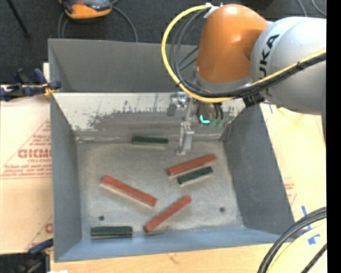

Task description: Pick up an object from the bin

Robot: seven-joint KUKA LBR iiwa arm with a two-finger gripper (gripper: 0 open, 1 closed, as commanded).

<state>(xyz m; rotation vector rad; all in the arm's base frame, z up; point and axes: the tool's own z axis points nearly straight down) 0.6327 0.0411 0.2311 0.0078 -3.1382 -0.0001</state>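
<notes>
Grey bin [63,169]: gripper [184,144] nr back wall [119,111], green block [150,141] just left.

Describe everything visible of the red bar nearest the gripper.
The red bar is long, slim, square-edged, orange-red with a paler upper face, perhaps painted wood. It lies flat on the bin floor, right of centre, its right end angled toward the back. A dark green bar lies along its near side, seemingly touching. The gripper hangs behind its left end.
</notes>
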